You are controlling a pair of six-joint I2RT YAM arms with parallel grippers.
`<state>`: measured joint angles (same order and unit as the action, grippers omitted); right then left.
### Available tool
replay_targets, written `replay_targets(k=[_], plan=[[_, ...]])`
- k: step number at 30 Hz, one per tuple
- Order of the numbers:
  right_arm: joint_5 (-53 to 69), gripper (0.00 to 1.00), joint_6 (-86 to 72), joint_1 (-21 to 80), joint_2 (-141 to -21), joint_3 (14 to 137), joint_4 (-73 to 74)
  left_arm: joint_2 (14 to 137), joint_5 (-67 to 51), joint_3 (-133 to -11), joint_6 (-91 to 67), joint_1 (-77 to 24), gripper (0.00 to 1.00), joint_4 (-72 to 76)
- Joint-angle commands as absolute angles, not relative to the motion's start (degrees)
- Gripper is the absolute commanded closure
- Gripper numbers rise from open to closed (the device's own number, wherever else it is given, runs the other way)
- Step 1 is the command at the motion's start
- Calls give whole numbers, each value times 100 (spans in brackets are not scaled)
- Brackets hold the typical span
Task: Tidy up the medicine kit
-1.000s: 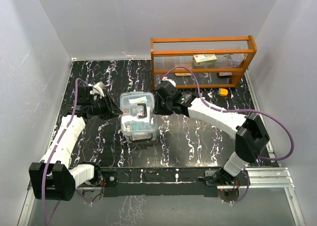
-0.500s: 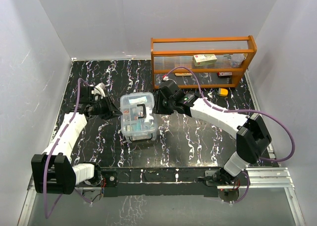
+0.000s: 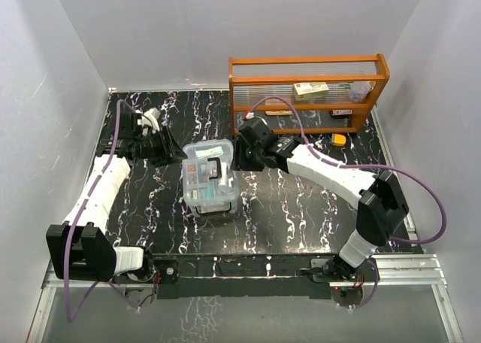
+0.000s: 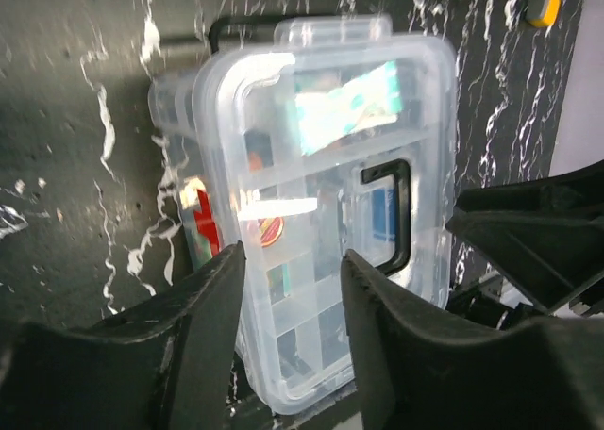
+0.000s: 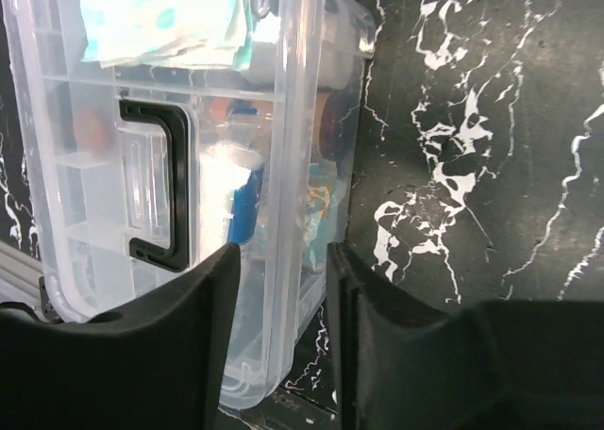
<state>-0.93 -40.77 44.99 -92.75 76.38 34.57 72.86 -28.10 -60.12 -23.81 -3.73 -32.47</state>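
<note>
The right claw [image 5: 281,260], fingers [image 5: 160,355] parted, frames one side wall of the lidded medicine kit [image 5: 189,119].

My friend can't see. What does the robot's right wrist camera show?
A clear plastic medicine kit, lid on with a dark handle, sits on a black marbled table, with small packets visible inside. The right gripper shows at the bottom, its two dark fingers parted, the kit's edge visible between them.

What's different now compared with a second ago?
The left pincer slid along the medicine kit toward the table's far side, and its arm swung with it. The right pincer stayed about where it was. Neither visibly holds anything. The kit and the orange rack stayed put.
</note>
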Motion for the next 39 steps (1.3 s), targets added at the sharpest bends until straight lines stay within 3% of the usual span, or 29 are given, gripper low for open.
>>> replay_targets(k=[1, 8, 16, 24, 29, 39], plan=[[-516, 56, -3901, 4533, -9144, 8293, 3893, 7273, -2547, -6651, -2023, -387, 49, -3742], [81, 43, -3649, 4544, -8509, 8053, 3475, 7122, -2614, -6838, -1763, -387, 22, -3412], [1208, 38, -4024, 4782, -7386, 6636, 2365, 7872, -3525, -6998, -729, -387, 6, -1936], [1677, 32, -3779, 5291, -6795, 5383, 1637, 9426, -4634, -7817, -165, -387, 1, -1887], [1523, 31, -3544, 5647, -7070, 5258, 1684, 9939, -5086, -8022, 138, -387, 2, -2387], [-64, 44, -3997, 5817, -7835, 5627, 2072, 9914, -4919, -7558, 398, -393, 8, -3046]])
